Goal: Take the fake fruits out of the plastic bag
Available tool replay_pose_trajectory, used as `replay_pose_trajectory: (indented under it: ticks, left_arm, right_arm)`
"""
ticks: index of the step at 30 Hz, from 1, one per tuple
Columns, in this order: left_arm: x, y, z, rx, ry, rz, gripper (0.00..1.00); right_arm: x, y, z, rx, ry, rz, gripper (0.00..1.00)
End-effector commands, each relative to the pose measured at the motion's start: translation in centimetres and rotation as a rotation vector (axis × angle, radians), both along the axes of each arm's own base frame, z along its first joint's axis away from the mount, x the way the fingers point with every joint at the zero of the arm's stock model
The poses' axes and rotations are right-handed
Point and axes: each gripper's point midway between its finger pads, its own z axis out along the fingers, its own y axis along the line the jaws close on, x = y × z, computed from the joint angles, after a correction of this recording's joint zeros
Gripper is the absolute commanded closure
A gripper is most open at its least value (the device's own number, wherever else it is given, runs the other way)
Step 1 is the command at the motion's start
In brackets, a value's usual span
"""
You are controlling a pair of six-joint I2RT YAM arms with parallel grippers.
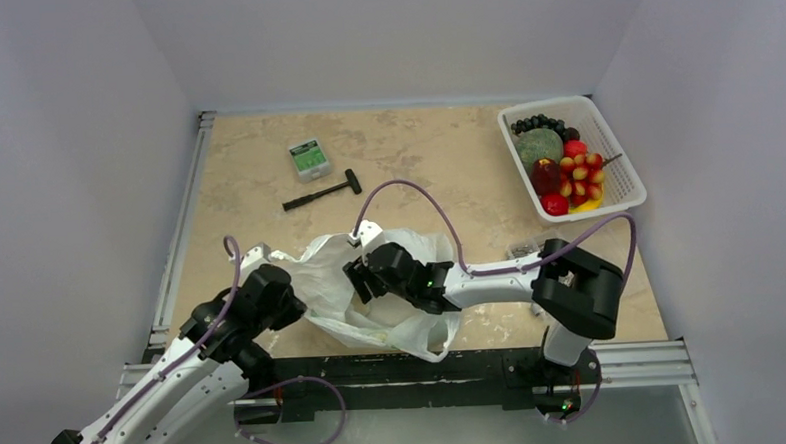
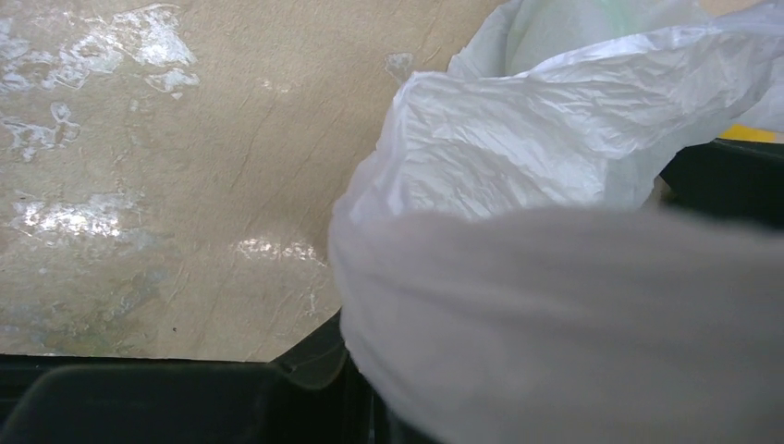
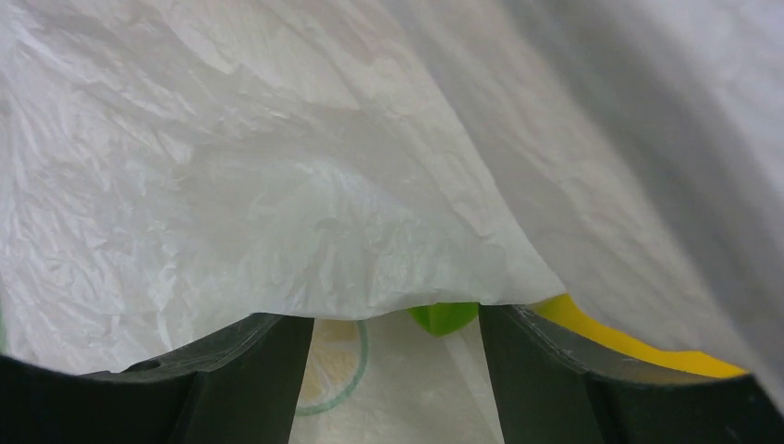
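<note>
The white crinkly plastic bag [image 1: 323, 277] lies at the table's near middle. My left gripper [image 1: 290, 299] is at the bag's left edge and looks shut on it. In the left wrist view the bag [image 2: 518, 139] rises from the jaws and covers them, with only one dark finger [image 2: 305, 361] showing. My right gripper [image 1: 359, 274] is over the bag's mouth. In the right wrist view its gripper [image 3: 398, 370] is open inside the bag [image 3: 277, 185]. A green fruit piece [image 3: 444, 317] and a yellow fruit [image 3: 629, 342] peek from under a fold, just past the fingertips.
A white basket [image 1: 623, 187] at the far right holds several fake fruits. A black hammer [image 1: 323, 192] and a small box with a green label [image 1: 309, 158] lie behind the bag. A small clear box [image 1: 523, 246] sits by the right arm.
</note>
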Motion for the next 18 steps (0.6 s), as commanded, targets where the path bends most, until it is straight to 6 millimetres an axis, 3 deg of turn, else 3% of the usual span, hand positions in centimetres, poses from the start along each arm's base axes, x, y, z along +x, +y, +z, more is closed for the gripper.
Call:
replay_pose_trajectory:
  ticks: [1, 11, 18]
  left_arm:
    - [0.7, -0.9, 2.3, -0.039, -0.053, -0.029, 1.0]
    - [0.3, -0.9, 1.9, -0.04, -0.026, -0.028, 1.0]
    - [-0.1, -0.8, 1.7, -0.039, -0.006, -0.022, 1.0]
  right_arm:
    - [1.1, 1.8, 1.7, 0.135, -0.069, -0.002, 0.31]
    - [3.0, 2.0, 0.0, 0.134, -0.119, -0.084, 0.17]
    - [4.5, 1.6, 0.0, 0.131, -0.163, -0.151, 0.16]
